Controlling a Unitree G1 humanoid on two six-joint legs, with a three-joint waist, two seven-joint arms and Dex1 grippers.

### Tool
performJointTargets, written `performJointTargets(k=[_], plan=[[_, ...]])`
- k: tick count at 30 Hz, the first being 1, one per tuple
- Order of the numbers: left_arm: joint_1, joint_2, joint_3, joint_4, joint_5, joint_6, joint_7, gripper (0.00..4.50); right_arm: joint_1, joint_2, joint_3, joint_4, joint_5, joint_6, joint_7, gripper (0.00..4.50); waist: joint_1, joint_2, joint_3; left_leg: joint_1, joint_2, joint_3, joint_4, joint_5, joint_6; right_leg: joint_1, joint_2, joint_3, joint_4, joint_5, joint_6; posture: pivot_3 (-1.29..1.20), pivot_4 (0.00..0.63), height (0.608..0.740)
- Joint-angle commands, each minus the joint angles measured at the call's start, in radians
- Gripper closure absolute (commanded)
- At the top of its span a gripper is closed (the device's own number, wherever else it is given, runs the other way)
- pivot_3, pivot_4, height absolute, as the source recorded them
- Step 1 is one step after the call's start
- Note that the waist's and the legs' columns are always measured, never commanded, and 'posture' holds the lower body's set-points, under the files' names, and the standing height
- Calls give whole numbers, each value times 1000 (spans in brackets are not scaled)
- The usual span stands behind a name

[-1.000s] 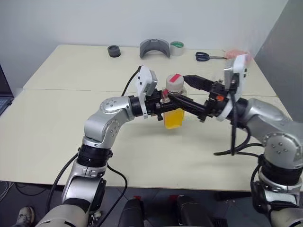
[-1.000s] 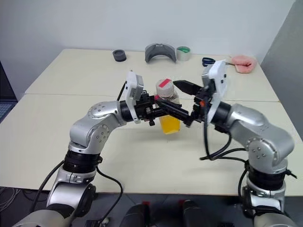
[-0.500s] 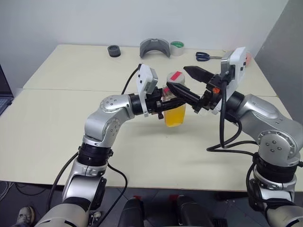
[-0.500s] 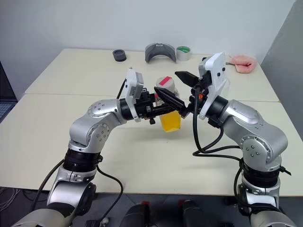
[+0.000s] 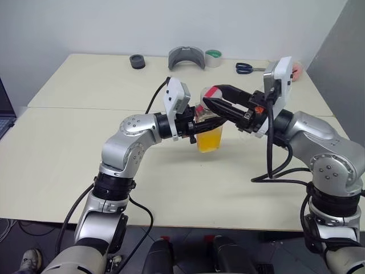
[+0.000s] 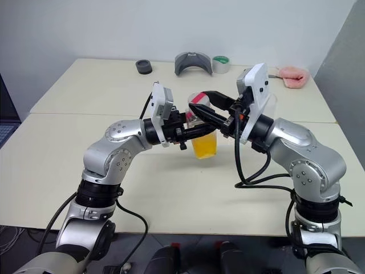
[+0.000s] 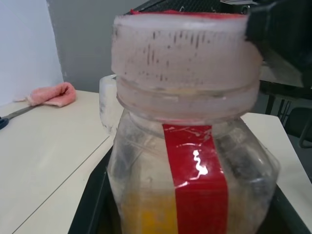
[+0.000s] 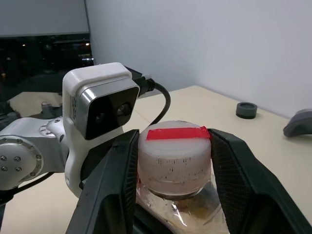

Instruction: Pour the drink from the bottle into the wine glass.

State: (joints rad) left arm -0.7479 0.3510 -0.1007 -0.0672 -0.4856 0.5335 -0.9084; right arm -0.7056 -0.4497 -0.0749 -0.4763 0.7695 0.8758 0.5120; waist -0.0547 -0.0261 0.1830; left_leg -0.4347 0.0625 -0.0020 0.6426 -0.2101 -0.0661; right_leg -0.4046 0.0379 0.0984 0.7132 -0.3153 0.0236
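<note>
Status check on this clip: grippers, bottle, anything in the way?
Left gripper shut on bottle, held above the table. Right gripper straddles the cap, contact unclear. Cap on, drink unpoured. Nothing in the way.

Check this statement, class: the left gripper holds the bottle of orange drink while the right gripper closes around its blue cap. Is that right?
Not quite: the cap is white with a red strip, as the right wrist view shows. The left gripper does hold the bottle, and the right gripper brackets the cap.
</note>
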Motion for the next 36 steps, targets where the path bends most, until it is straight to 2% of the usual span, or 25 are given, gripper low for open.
performJointTargets(k=[1, 6, 9, 13, 15, 16, 20, 21, 27, 33, 36], plan=[[-13, 11, 13, -50, -24, -8, -22, 2757, -57, -55, -2, 102, 48, -56, 218, 2666, 0, 0, 0, 0, 0, 0, 0, 0, 0, 0, 0, 0, 0, 0, 0, 0, 150, 740], [-28, 23, 12, -45, -24, -2, -43, 2757, -154, -130, 87, 361, -5, -154, 576, 2666, -1, 0, 0, 0, 0, 1, 0, 0, 0, 0, 0, 0, 0, 0, 0, 0, 150, 740], [-29, 30, 12, -54, -29, 12, -45, 2757, -271, -103, 147, 588, -89, -260, 722, 2666, -7, 0, 0, 1, 0, 0, 0, 0, 0, 0, 1, 0, 0, 0, 0, 0, 150, 740], [-21, 36, 11, -82, -41, 35, -38, 2757, -364, -72, 185, 775, -171, -356, 837, 2666, -4, 1, 0, 1, 0, 0, 0, 0, 0, 0, 1, 0, 0, 0, -1, 0, 150, 740], [-19, 37, 13, -89, -42, 40, -37, 2757, -387, -70, 184, 812, -176, -347, 871, 1939, -2, 1, 0, 0, 0, 0, 0, 0, 0, 0, 0, -1, 0, 0, -1, 0, 150, 740], [-18, 37, 14, -89, -42, 42, -36, 2757, -393, -73, 182, 819, -176, -335, 883, 1736, -1, 1, 0, 0, 0, 0, 0, 0, 0, 0, 0, 0, 0, 0, -1, 0, 150, 740], [-15, 38, 17, -92, -42, 44, -32, 2757, -363, -127, 170, 755, -161, -275, 934, 348, 7, 1, 0, 0, 0, 1, 0, 0, 0, 0, -2, -1, -1, 0, -1, 0, 150, 740], [-15, 37, 17, -90, -42, 42, -32, 2757, -350, -145, 162, 724, -150, -250, 934, 16, 9, 1, 1, 0, -1, 1, 0, 0, 0, 0, -2, -1, -1, 0, -1, 0, 150, 740], [-24, 25, 15, -64, -38, 23, -35, 2757, -280, -214, 73, 537, -74, -122, 839, 16, 11, 1, 1, 0, -1, 1, 0, 0, 0, 0, -2, 0, -1, 0, -1, 0, 150, 740], [-19, 13, 13, -52, -32, 11, -40, 2757, -191, -211, -47, 331, -16, -34, 613, 16, 10, 1, 1, 0, 0, 1, 0, 0, 0, 0, -1, -1, 0, 0, 0, 0, 150, 740], [-19, 8, 13, -48, -30, 7, -39, 2757, -122, -186, -67, 211, -15, -11, 476, 16, 10, 1, 1, 0, 0, 1, 0, 0, 0, 0, -1, 0, 0, 0, -1, 0, 150, 740]])
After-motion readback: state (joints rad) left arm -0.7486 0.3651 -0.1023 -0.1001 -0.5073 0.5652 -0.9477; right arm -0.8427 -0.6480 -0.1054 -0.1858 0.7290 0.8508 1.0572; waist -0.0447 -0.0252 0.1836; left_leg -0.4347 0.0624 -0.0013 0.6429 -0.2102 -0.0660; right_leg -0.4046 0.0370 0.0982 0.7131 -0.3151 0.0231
